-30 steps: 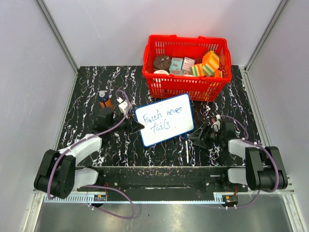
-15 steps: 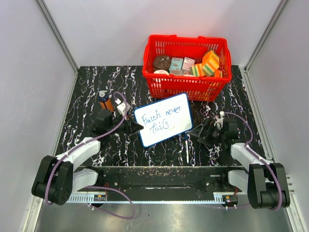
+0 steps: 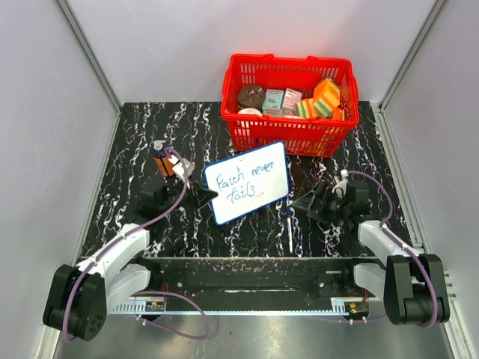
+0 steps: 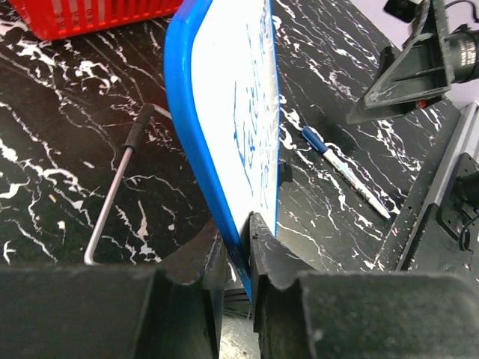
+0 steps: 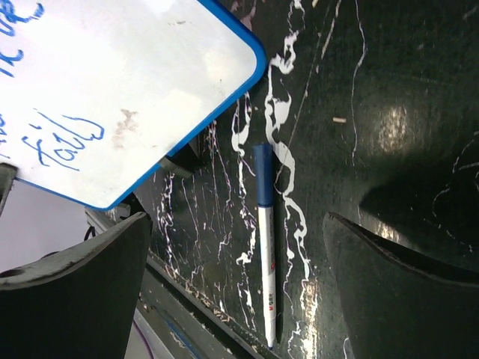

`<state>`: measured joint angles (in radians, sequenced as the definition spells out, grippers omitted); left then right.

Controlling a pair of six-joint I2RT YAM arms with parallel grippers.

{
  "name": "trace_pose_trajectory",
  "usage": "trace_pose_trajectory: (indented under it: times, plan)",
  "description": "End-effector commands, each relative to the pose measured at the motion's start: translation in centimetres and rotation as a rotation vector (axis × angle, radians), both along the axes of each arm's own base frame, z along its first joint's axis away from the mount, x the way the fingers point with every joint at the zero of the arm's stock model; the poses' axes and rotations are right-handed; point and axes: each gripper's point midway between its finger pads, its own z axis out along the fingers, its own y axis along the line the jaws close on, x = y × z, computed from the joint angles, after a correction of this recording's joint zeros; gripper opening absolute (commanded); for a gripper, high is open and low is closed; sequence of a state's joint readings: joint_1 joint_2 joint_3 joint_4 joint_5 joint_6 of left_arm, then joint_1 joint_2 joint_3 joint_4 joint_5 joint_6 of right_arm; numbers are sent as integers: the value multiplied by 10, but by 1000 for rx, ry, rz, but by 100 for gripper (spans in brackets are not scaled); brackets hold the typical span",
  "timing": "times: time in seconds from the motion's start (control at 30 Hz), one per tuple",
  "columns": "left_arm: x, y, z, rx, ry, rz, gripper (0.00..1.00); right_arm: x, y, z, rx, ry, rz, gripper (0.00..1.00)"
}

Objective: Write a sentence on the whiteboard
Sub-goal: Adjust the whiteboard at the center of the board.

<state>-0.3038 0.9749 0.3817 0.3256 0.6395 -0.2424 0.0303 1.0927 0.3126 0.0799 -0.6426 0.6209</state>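
Observation:
The whiteboard [image 3: 251, 182], white with a thin blue frame, is held tilted above the table's middle. The sentence [image 3: 241, 185] on it reads "Faith never fails" in blue, in two lines. My left gripper [image 3: 208, 196] is shut on the board's left edge; in the left wrist view the jaws [image 4: 241, 241] pinch the blue frame [image 4: 196, 142]. My right gripper [image 3: 301, 203] is open and empty, right of the board. The capped marker [image 3: 290, 228] lies on the table between the open jaws in the right wrist view [image 5: 265, 239], where the board's corner [image 5: 120, 97] also shows.
A red basket [image 3: 290, 134] of packets stands at the back. A small orange bottle [image 3: 162, 158] stands at the left. The board's wire stand [image 4: 114, 191] hangs behind it. The table's front rail [image 3: 239, 273] runs below the marker.
My left gripper has moved the whiteboard slightly left and toward the back. My right gripper has risen slightly and opened wider.

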Motion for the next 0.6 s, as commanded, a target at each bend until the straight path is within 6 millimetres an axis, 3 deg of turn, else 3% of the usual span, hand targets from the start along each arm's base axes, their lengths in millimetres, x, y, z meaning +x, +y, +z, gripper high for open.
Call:
trace_pose_trajectory:
  times: [0.0, 0.27, 0.57]
  plan:
    - [12, 9, -1, 12, -79, 65, 0, 22, -7, 24, -48, -116, -15, 100]
    - [21, 14, -18, 43, -44, 88, 0, 31, -21, 41, -117, -186, -92, 100]
    - [35, 21, -38, 94, 25, 138, 0, 34, -23, 45, -130, -189, -102, 100]
